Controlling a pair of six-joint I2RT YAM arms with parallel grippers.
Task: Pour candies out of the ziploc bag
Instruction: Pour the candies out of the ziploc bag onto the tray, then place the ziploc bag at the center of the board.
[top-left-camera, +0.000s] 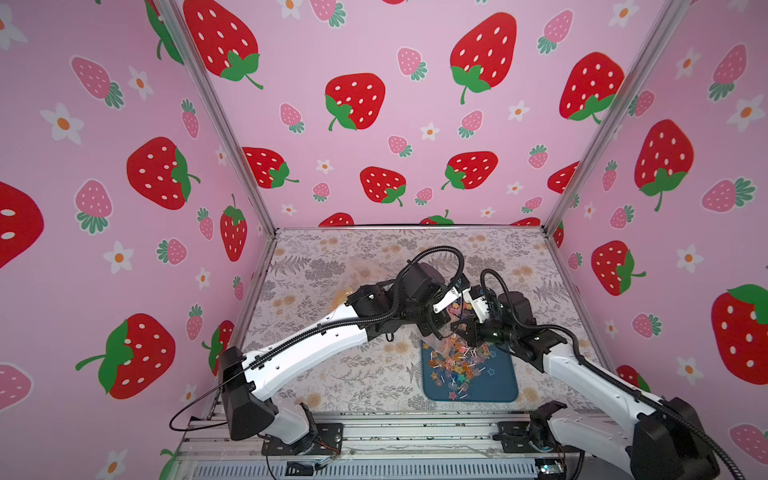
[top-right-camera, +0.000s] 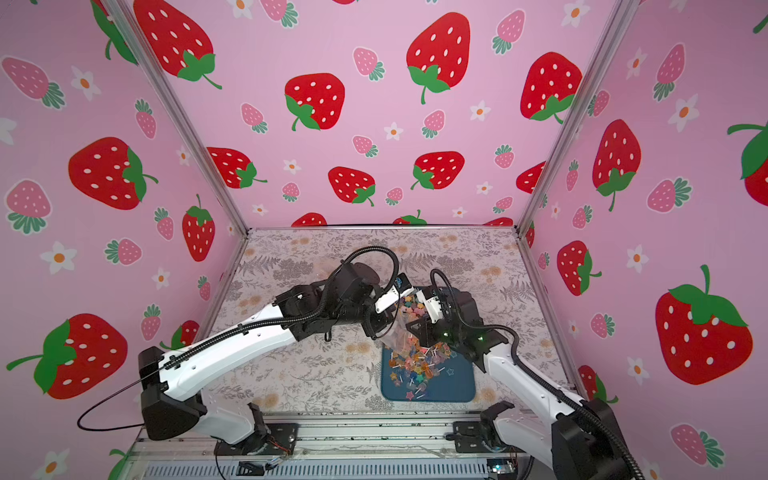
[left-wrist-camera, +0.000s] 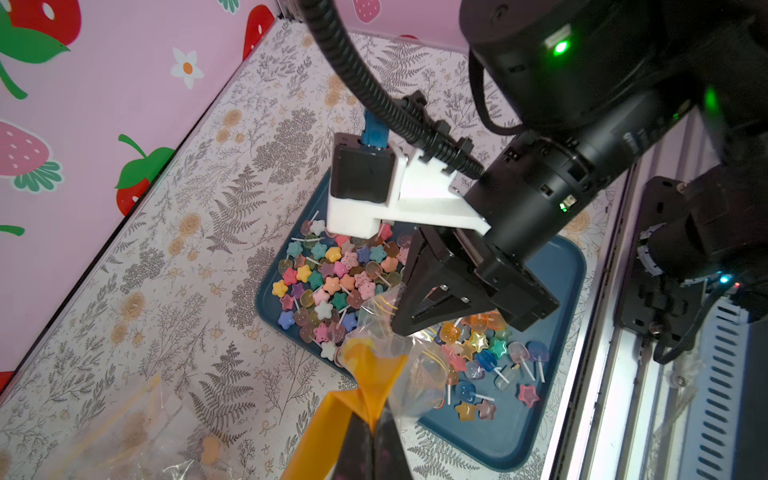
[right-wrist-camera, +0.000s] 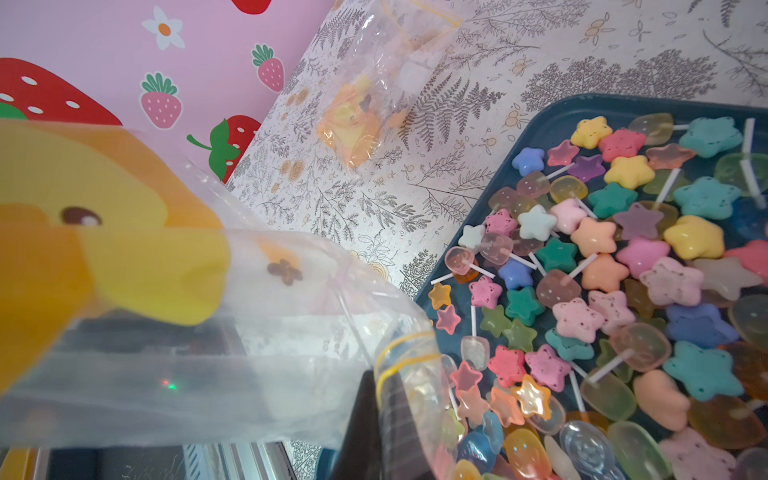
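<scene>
The clear ziploc bag (top-left-camera: 451, 328) (top-right-camera: 397, 330) with a yellow-orange duck print hangs over a blue tray (top-left-camera: 496, 388) (top-right-camera: 455, 388), held between both grippers. My left gripper (left-wrist-camera: 374, 428) (top-left-camera: 446, 301) is shut on the bag's (left-wrist-camera: 386, 365) orange part. My right gripper (right-wrist-camera: 382, 415) (top-left-camera: 478, 307) is shut on the bag's (right-wrist-camera: 270, 353) clear rim with its yellow lines. The candies (top-left-camera: 455, 365) (top-right-camera: 415, 365) (left-wrist-camera: 332, 274) (right-wrist-camera: 582, 270), star and oval lollipops in mixed colours on white sticks, lie heaped on the tray. A few show through the plastic.
A second clear bag (right-wrist-camera: 374, 95) (left-wrist-camera: 124, 432) with an orange print lies on the floral table toward the back left. Pink strawberry walls close in three sides. The metal rail (top-left-camera: 374, 436) with both arm bases runs along the front edge.
</scene>
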